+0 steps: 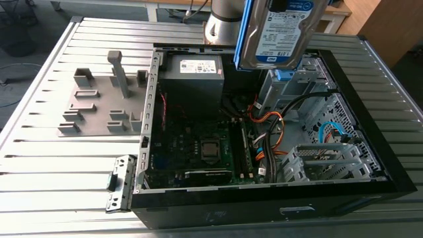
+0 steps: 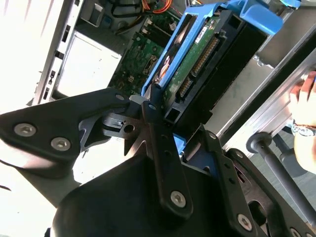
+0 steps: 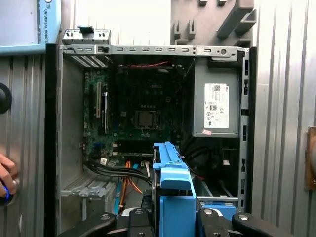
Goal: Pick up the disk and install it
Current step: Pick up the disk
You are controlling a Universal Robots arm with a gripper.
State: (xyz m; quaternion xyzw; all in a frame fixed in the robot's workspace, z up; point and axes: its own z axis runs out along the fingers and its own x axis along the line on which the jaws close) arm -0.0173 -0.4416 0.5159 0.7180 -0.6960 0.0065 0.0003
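The disk, silver with a white-and-blue label and blue rails, hangs on edge above the back right of the open computer case. In the second wrist view my gripper is shut on the disk, its black fingers pressing the blue rails at one end. In the first wrist view the disk's blue rail stands up from my gripper, over the case's drive bay corner. The drive cage lies just under the disk in the exterior view.
Inside the case are a grey power supply with a white sticker, the motherboard and orange and black cables. A grey fixture plate lies on the ribbed table at the exterior view's left. A person's hand is close by.
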